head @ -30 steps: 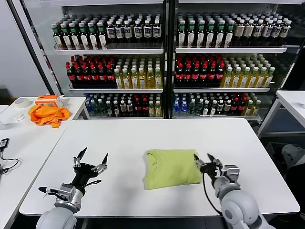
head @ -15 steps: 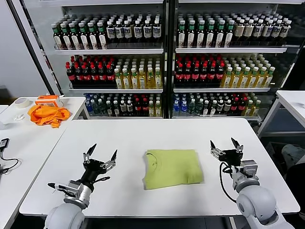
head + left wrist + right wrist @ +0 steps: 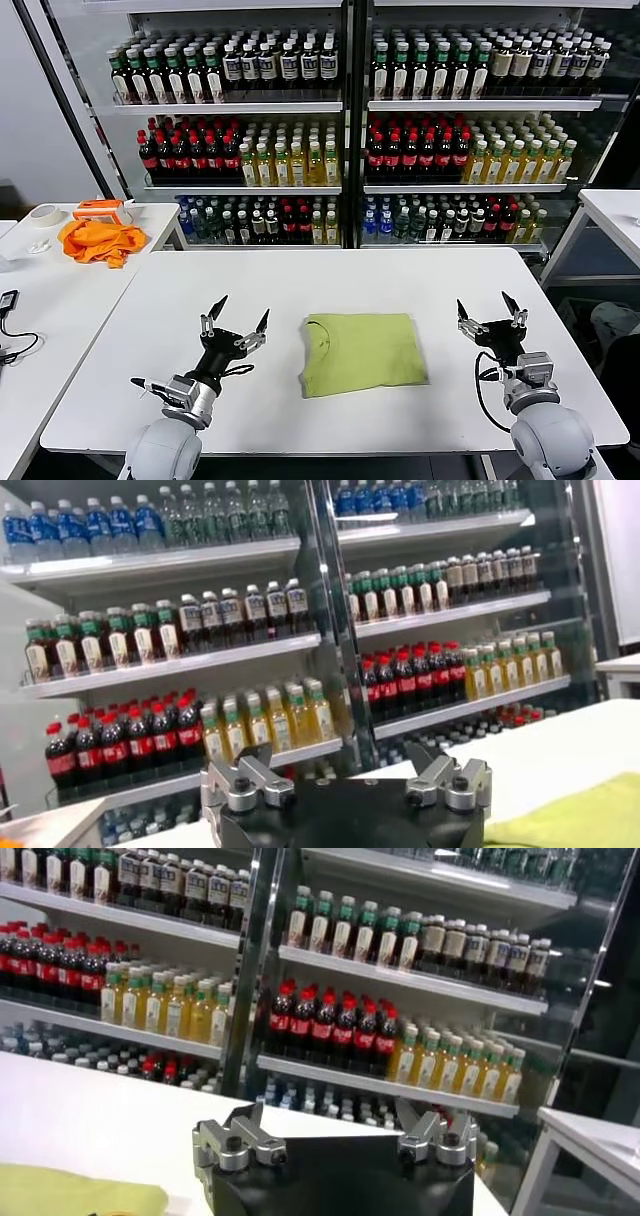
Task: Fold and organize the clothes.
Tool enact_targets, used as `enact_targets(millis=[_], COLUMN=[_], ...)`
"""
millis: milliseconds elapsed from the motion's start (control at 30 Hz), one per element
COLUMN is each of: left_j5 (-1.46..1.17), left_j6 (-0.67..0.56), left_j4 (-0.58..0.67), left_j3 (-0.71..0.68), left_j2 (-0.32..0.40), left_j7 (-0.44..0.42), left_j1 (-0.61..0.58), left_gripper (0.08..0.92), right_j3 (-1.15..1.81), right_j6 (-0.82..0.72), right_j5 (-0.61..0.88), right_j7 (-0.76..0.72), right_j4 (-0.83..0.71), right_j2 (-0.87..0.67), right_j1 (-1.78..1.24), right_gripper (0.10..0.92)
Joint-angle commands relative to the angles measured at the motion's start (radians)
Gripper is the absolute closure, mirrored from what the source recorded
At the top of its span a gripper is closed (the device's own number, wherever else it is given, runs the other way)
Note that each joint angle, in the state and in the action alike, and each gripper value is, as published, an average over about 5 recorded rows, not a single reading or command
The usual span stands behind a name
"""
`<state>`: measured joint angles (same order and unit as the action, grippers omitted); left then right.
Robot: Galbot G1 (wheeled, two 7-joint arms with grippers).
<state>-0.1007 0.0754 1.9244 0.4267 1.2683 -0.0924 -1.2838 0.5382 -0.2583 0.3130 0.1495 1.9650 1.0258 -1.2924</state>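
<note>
T-shirt (image 3: 362, 353) lies folded, mid tabletop (image 3: 330, 275), w/ left gripper (image 3: 236, 322) and right gripper (image 3: 491, 312) both spread wide, empty, raised either side. Risk: any re-grab could snag the top layer & undo the fold, or drag it off-centre.

T-shirt (image 3: 362, 353): soft matt cotton-looking cloth, lying smooth with faint creases. Table (image 3: 300, 285): smooth white top, showing a slight sheen. Left gripper (image 3: 235, 321) and right gripper (image 3: 491, 312): black matt bodies, looking like plastic, carrying silvery metal knuckles that are catching light. Orange cloth (image 3: 98, 240): crumpled matt fabric. Bottles (image 3: 300, 160): glossy clear plastic, sitting on white shelves (image 3: 240, 108) behind shiny dark framing. Tape roll (image 3: 44, 214): papery-looking, matt.
</note>
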Motion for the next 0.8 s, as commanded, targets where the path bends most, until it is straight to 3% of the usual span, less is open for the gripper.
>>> enact_targets(millis=[33,800], left_j5=[0.034,0.035], left_j6=[-0.090,-0.072], left_j4=[-0.037,-0.073], left_j3=[0.018,0.058], left_j2=[0.020,0.022], left_j7=[-0.034,0.035], left_j1=[0.023,0.061], left_gripper=[0.177,0.177], right_j3=[0.029,0.060], right_j6=[0.035,0.067], right_j5=[-0.056,-0.121], right_j7=[-0.032,-0.070], right_j4=[0.005,-0.002], right_j2=[-0.010,0.032], right_j1=[-0.015,-0.039], right_gripper=[0.203,0.203])
